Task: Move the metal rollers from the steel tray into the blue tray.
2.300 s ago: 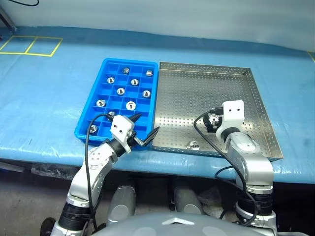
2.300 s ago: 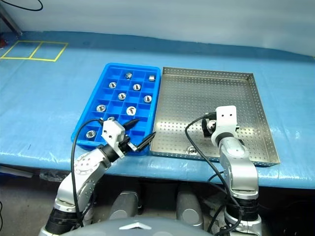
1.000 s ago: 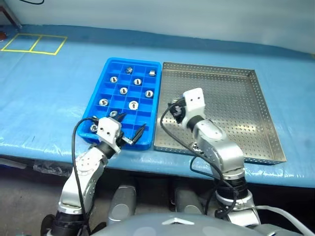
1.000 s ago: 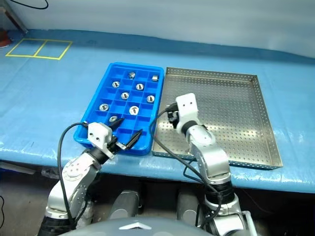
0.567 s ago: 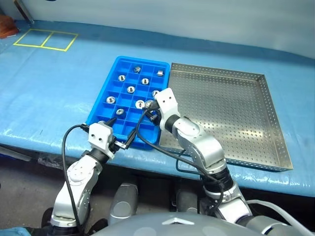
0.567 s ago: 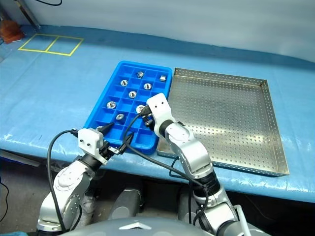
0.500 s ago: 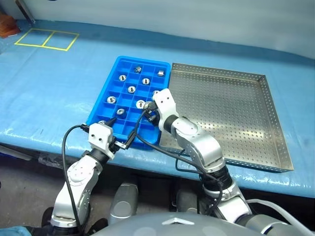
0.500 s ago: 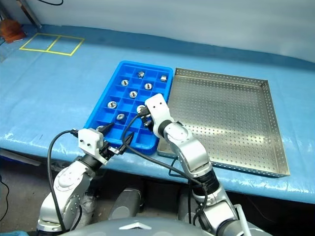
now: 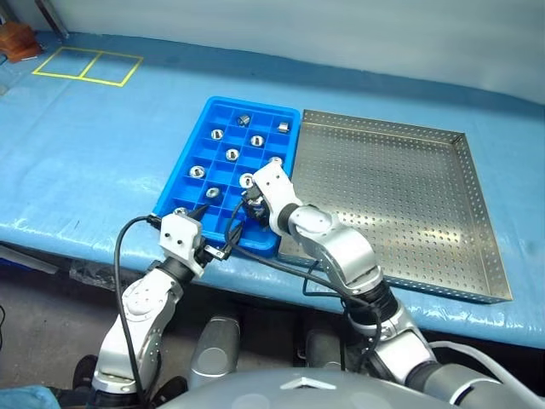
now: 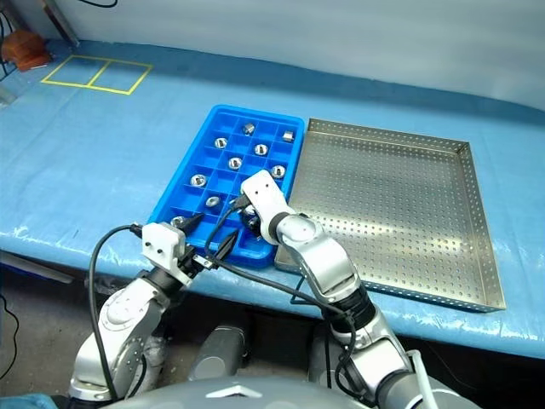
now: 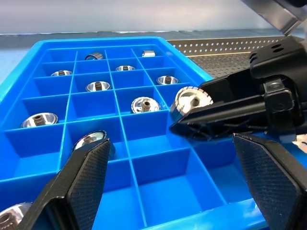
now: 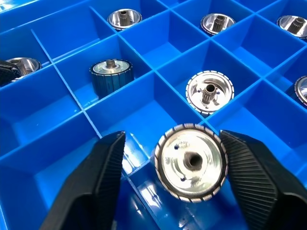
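From the head we look forward and down through two eyes set side by side; both take in the blue tray [image 9: 230, 170] at centre and the steel tray [image 9: 477, 204] at right, on the desk [image 9: 85, 153]. Our left wrist camera sits low and close, looking along the left tool [image 11: 172, 182] across the blue compartments. Our right wrist camera looks steeply down, closer still, past the right tool [image 12: 168, 187]. Both wrist views share several metal rollers [image 12: 191, 161] and the compartments around them.
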You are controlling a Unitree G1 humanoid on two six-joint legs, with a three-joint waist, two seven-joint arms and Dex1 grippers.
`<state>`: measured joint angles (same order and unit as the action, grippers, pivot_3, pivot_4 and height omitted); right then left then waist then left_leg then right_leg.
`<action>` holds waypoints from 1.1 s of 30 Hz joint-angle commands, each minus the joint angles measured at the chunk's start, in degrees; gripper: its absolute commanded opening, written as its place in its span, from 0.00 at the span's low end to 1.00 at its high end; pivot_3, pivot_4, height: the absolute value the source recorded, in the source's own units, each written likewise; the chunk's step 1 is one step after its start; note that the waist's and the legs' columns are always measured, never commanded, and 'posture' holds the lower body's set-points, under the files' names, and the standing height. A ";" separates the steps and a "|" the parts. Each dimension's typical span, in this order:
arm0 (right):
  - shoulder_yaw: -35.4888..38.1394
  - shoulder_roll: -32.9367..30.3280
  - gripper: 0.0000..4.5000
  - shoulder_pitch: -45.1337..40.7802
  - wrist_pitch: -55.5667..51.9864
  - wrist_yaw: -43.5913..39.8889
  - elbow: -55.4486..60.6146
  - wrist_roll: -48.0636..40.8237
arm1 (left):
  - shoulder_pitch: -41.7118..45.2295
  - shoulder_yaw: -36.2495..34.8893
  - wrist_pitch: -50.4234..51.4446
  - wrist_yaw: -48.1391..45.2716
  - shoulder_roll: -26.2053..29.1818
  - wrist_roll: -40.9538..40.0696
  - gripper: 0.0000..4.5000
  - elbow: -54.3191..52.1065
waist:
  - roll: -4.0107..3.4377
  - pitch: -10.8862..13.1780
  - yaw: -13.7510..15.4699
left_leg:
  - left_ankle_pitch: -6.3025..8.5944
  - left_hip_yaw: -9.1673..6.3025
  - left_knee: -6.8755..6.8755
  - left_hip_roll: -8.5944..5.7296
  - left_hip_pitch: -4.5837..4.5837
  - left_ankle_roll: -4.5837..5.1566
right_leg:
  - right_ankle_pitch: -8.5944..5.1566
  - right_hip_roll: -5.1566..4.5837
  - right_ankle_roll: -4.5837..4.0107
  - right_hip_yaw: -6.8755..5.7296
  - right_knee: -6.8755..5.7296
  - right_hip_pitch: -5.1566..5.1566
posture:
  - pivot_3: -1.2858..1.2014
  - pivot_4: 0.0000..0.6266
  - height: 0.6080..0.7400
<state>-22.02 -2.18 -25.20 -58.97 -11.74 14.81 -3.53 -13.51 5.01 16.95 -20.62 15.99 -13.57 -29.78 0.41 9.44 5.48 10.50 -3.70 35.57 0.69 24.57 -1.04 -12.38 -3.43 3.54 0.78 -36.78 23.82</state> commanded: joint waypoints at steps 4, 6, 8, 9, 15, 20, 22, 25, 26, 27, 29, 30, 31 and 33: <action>5.56 -1.39 1.00 3.38 0.15 2.76 8.59 0.59 | 1.69 0.45 -0.91 -1.46 0.41 -0.27 1.00 -1.24 | 0.02 -0.01 0.12 | 0.02 -0.03 0.03 -0.05 0.03 -0.03 | 0.00 -0.05 0.01 -0.03 0.07 0.06 | 0.60 0.24 1.00; 7.98 -2.34 1.00 5.48 0.70 2.89 12.41 0.14 | 2.43 0.82 -0.69 -2.06 0.57 -0.39 1.00 -0.79 | 0.01 -0.01 -0.13 | 0.03 0.01 0.04 -0.06 0.09 -0.05 | 0.01 -0.07 0.03 -0.02 0.14 0.02 | 0.59 0.24 1.00; 10.24 -3.19 1.00 7.49 0.40 3.29 15.53 -0.07 | 3.06 1.07 -0.48 -2.68 0.73 -0.57 1.00 -0.40 | 0.01 0.00 -0.61 | 0.03 0.03 0.01 -0.06 0.14 -0.05 | 0.02 -0.08 0.04 -0.01 0.15 0.01 | 0.58 0.24 1.00; 11.78 -3.71 1.00 8.78 -0.64 3.82 17.28 0.08 | 3.53 1.30 -0.44 -3.12 0.80 -0.57 1.00 -0.07 | 0.01 0.00 -0.87 | 0.04 0.04 -0.01 -0.05 0.13 -0.06 | 0.02 -0.07 0.04 -0.01 0.13 0.04 | 0.58 0.24 1.00; 19.82 -6.28 1.00 13.91 -16.01 5.11 27.26 -0.37 | 7.06 3.30 -0.12 -6.37 1.70 -0.51 1.00 2.81 | -0.01 0.00 -3.12 | 0.04 0.02 -0.05 0.02 0.09 -0.06 | -0.04 -0.01 -0.05 -0.03 0.05 0.04 | 0.54 0.24 1.00; 23.13 -8.75 1.00 12.66 -31.96 3.33 33.75 -1.81 | 9.58 4.75 -0.58 -8.44 1.32 -1.03 1.00 5.68 | -0.01 0.00 -5.03 | 0.04 0.05 0.06 0.03 0.05 -0.06 | -0.03 -0.03 -0.03 -0.01 -0.03 0.01 | 0.51 0.24 1.00; 22.68 -12.85 1.00 12.59 -28.77 1.43 36.23 -2.78 | 10.35 5.44 -0.92 -9.12 1.10 -0.95 1.00 6.76 | -0.04 0.02 -5.74 | 0.04 0.05 0.10 0.04 0.06 -0.06 | -0.03 -0.03 -0.03 -0.02 -0.04 0.01 | 0.51 0.24 1.00; 24.05 -16.61 1.00 11.97 -25.31 0.15 36.99 -3.18 | 12.17 7.01 -2.40 -10.50 0.35 -0.38 1.00 8.99 | -0.03 0.02 -6.44 | 0.04 0.05 0.11 0.02 0.07 -0.05 | -0.03 -0.05 -0.02 -0.02 0.00 -0.01 | 0.51 0.24 1.00; 24.02 -17.25 1.00 12.17 -23.44 0.45 36.80 -2.77 | 13.13 7.67 -2.90 -11.14 0.10 -0.17 1.00 9.90 | -0.03 0.02 -6.60 | 0.05 0.05 0.10 0.02 0.06 -0.05 | -0.04 -0.04 -0.02 -0.02 0.00 -0.02 | 0.51 0.24 1.00; 23.28 -17.95 1.00 12.77 -20.73 1.08 36.53 -2.00 | 14.60 8.44 -3.46 -11.85 -0.20 0.09 1.00 11.04 | -0.03 0.02 -6.70 | 0.04 0.05 0.10 0.02 0.06 -0.04 | -0.03 -0.04 -0.02 -0.02 -0.01 -0.01 | 0.51 0.24 1.00; 21.58 -18.91 1.00 14.10 -15.97 2.01 36.08 -0.91 | 16.99 9.34 -4.40 -13.04 -0.61 0.39 1.00 12.96 | -0.02 0.02 -6.78 | 0.04 0.04 0.10 0.02 0.06 -0.04 | -0.03 -0.02 -0.02 -0.03 -0.03 -0.01 | 0.51 0.24 1.00; 20.28 -19.06 1.00 15.55 -12.73 2.28 36.19 -0.51 | 19.47 10.09 -4.94 -14.35 -0.79 0.61 1.00 14.57 | -0.02 0.02 -6.78 | 0.04 0.04 0.10 0.03 0.06 -0.04 | -0.03 -0.01 -0.02 -0.03 -0.02 -0.01 | 0.51 0.24 1.00; 18.77 -19.42 1.00 17.77 -8.86 1.96 36.64 -0.37 | 22.94 11.18 -5.70 -16.28 -0.86 1.04 1.00 16.85 | -0.02 0.02 -6.57 | 0.04 0.05 0.10 0.01 0.06 -0.04 | -0.03 -0.02 -0.01 -0.03 -0.02 -0.02 | 0.51 0.24 1.00; 16.63 -19.84 1.00 22.02 -2.39 1.37 37.43 -0.15 | 29.18 12.85 -7.07 -19.87 -1.01 1.65 1.00 21.54 | -0.01 0.03 -6.27 | 0.03 -0.04 0.14 -0.03 0.08 -0.03 | -0.04 0.00 0.03 -0.04 -0.02 -0.07 | 0.50 0.24 1.00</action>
<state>-4.04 -21.72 -4.63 -66.97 -10.06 49.99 -4.01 12.58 16.71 12.34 -37.67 15.45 -12.38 -9.67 0.40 9.46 -0.80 10.53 -3.74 35.74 0.65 24.67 -1.07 -12.43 -3.43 3.59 0.74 -36.79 23.74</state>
